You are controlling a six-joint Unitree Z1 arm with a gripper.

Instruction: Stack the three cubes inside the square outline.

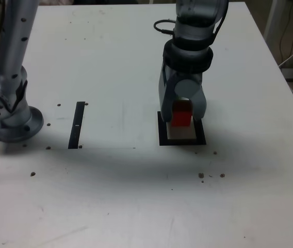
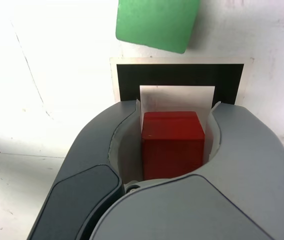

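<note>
While the gripper (image 2: 174, 150) hangs low over the square outline (image 1: 163, 135), its fingers (image 2: 242, 150) are drawn in about as far as they go around the red cube (image 2: 173, 144), which sits between them with a curved finger close on each side; I judge it to be held, though the wrist view does not show clearly whether the pads press its faces. From the exterior view the red cube (image 1: 181, 113) is above the white middle of the outline, and whether its underside already rests on the paper or hovers just over it cannot be told. Beyond the fingertips, past the far edge of the black frame (image 2: 179, 76), the green cube (image 2: 157, 22) lies on the table (image 1: 136, 196), outside the outline and well clear of the fingers. No yellow cube shows in either view. As far as these pictures go, the task looks to be at its 1st placement: 1 cube is arriving in the square, none is stacked, and 2 remain to be fetched and set on top. Off to the exterior view's left lies a thin black strip (image 1: 77, 125), which plays no part.
</note>
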